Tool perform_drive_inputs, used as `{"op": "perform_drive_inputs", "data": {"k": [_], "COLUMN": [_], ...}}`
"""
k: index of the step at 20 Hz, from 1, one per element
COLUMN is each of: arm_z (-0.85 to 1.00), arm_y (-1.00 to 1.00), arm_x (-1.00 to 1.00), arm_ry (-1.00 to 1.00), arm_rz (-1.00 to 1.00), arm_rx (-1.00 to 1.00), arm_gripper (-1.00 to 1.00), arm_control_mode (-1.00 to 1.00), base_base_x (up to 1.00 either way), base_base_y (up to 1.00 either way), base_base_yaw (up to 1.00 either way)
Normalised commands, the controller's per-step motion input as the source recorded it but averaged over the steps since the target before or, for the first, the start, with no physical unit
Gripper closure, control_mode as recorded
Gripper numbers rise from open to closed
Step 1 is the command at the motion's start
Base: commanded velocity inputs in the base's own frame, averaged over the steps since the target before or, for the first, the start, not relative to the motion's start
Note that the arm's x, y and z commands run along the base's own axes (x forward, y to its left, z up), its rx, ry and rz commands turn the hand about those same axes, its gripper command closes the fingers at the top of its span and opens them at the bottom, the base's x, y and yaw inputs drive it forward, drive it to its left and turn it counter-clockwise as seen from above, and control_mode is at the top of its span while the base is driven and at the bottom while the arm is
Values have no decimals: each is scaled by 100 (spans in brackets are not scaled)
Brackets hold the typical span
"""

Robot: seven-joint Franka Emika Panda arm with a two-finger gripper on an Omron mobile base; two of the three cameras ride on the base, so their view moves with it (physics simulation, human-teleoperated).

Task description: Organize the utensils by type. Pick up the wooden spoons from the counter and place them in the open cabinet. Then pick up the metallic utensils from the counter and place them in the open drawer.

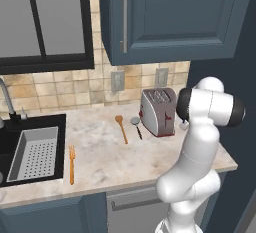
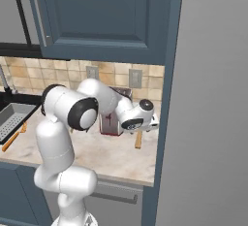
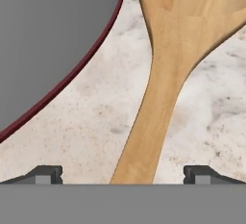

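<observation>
Wooden, light brown and very close, a spoon (image 3: 161, 98) lies flat on the marbled surface (image 3: 86, 136) beneath your gripper (image 3: 123, 174), its handle running between the two fingertips (image 3: 45, 174). The jaws stand wide, holding nothing. Just beside it curves the grey, red-edged base of the toaster (image 3: 48, 35). My judgement: closing here could scrape a finger on that toaster, or pinch the tapering neck so the spoon twists and slips out. Farther along the surface, left of the toaster, lie another wooden spoon (image 1: 121, 128), a dark-handled utensil with a round silver head (image 1: 136, 126), and an orange-copper fork (image 1: 71, 164) by the sink (image 1: 35, 152). Above hangs the blue cabinet (image 1: 175, 17).
</observation>
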Motion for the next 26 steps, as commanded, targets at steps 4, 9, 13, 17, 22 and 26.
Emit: {"op": "perform_drive_inputs", "data": {"k": [4, 9, 13, 17, 22, 26], "arm_z": [-10, -19, -5, 7, 22, 45], "arm_y": [-7, -1, 0, 0, -14, 0], "arm_x": [6, -2, -12, -36, -60, -65], "arm_ry": [0, 0, 3, 5, -1, 7], "arm_rz": [0, 0, 5, 16, 16, 4], "arm_rx": [0, 0, 5, 5, 0, 0], "arm_gripper": [-100, 100, 100, 100, 100, 100], "arm_control_mode": [-100, -100, -100, -100, -100, -100], "base_base_x": [0, 0, 0, 0, 0, 0], "base_base_y": [0, 0, 0, 0, 0, 0], "base_base_yaw": [0, 0, 0, 0, 0, 0]}}
